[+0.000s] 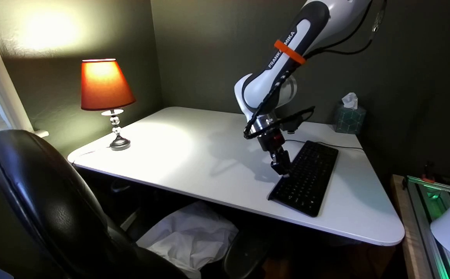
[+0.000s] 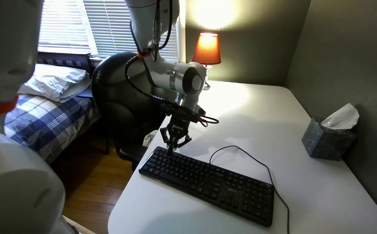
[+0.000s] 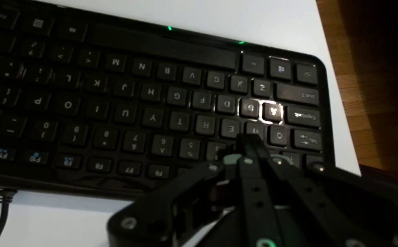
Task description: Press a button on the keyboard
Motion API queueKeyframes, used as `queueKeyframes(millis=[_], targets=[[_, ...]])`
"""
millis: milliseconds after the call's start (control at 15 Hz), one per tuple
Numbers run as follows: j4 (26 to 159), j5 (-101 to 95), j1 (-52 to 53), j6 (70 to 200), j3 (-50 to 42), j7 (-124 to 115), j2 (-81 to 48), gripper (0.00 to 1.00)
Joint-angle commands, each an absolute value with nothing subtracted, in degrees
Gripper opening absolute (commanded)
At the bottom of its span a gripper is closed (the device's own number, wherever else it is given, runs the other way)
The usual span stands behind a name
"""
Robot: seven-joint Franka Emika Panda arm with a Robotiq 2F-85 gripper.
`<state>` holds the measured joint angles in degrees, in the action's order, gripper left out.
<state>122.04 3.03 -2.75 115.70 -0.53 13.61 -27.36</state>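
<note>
The flat black keyboard (image 1: 313, 170) lies on the white table, also plain in an exterior view (image 2: 204, 187). In the wrist view the keyboard (image 3: 151, 92) appears with its letters upside down. Its thin black cable (image 2: 267, 166) runs off the back edge. My gripper (image 3: 248, 139) is shut with both fingertips together and nothing between them. The tips overlap the W key (image 3: 254, 127) in the wrist view and hide part of the number row. In both exterior views the gripper (image 1: 285, 173) points down at the keyboard's end near the table edge. I cannot tell whether the tips (image 2: 170, 151) touch a key.
The white table (image 1: 209, 143) carries a red lamp (image 1: 106, 85) at its far end and a tissue box (image 2: 328, 139) near the wall. A black office chair (image 1: 42, 193) stands against the table's side. The table edge lies close to the keyboard's end.
</note>
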Motion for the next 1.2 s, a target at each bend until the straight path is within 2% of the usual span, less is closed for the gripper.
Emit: queueKeyframes(millis=[0,1133], targets=[[120.15,2.62,-3.18,113.23,-0.19,12.26,-28.89,0.00],[118.33,2.64,-3.31,112.07,-0.17,11.42,-30.75,0.00]])
